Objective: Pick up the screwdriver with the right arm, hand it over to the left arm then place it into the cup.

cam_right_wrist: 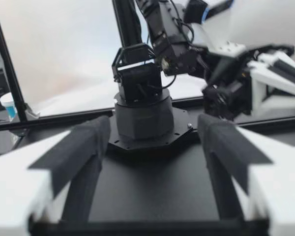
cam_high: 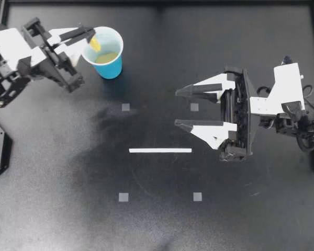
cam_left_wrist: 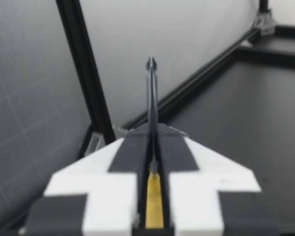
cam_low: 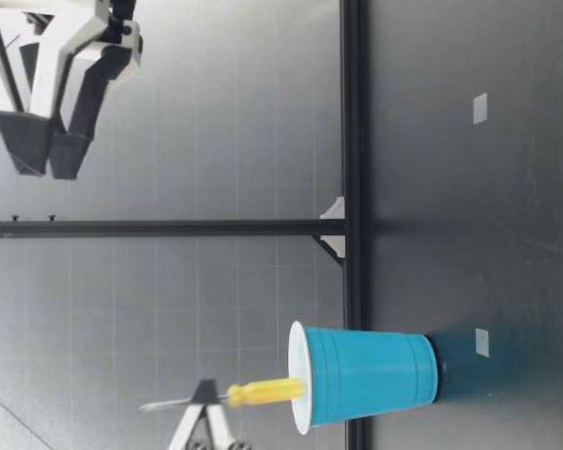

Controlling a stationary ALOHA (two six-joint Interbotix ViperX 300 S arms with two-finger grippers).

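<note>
You have my left gripper (cam_high: 92,34) clenched on the screwdriver (cam_high: 96,44), handle over the cup (cam_high: 112,67) near the table's (cam_high: 68,198) left corner, my right gripper (cam_high: 179,107) released.

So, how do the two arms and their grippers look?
Both arms are black jointed links with white plates at the wrist. The left gripper and right gripper look alike: two long, tapering fingers, white with black strips running to pointed tips. Black cables loop beside the right wrist.
</note>
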